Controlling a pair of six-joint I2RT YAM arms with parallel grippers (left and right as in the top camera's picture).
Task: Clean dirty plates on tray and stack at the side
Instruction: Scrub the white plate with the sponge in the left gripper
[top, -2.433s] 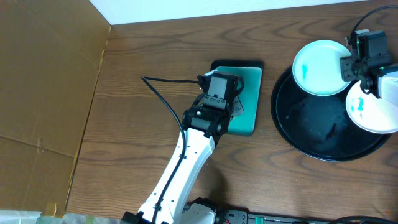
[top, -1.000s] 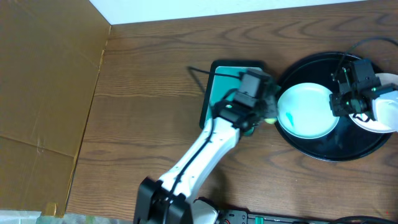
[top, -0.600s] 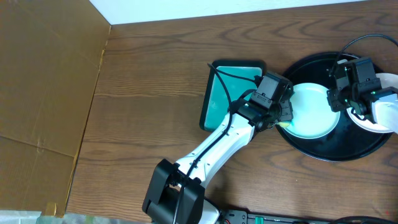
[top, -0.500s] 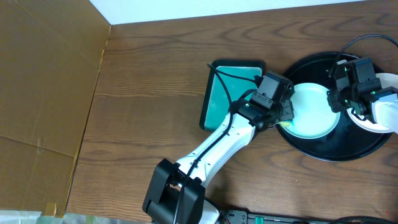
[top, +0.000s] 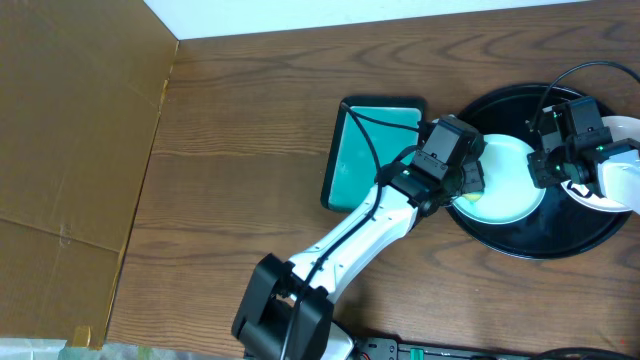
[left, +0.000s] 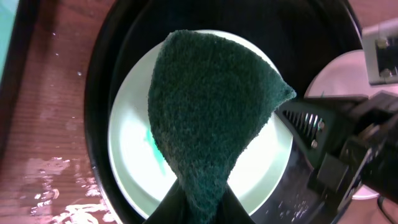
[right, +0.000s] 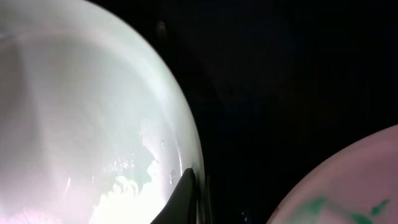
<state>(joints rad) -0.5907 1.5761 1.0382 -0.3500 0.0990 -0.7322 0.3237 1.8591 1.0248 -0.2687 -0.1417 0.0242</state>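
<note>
On the round black tray (top: 520, 240) lies a pale plate (top: 512, 188). My left gripper (top: 466, 180) is shut on a dark green scouring pad (left: 208, 118) that hangs over this plate (left: 130, 149), beside a blue-green smear (left: 153, 144). My right gripper (top: 548, 160) is shut on the plate's right rim; in the right wrist view its dark finger (right: 184, 194) clamps the plate (right: 81, 124) at its edge. A second plate (right: 348, 190) with a greenish smear sits to the right (top: 612, 190), partly under the right arm.
A rectangular teal tray (top: 350, 165) lies left of the black tray, under the left arm's cable. Brown cardboard (top: 70, 130) covers the table's left side. Water drops lie on the wood (left: 43, 177) beside the black tray's rim (left: 99, 93).
The left arm has swung right from the teal tray, carrying the pad over the plate. The right gripper brought the plate to the tray's left part and closed tighter on its rim.
</note>
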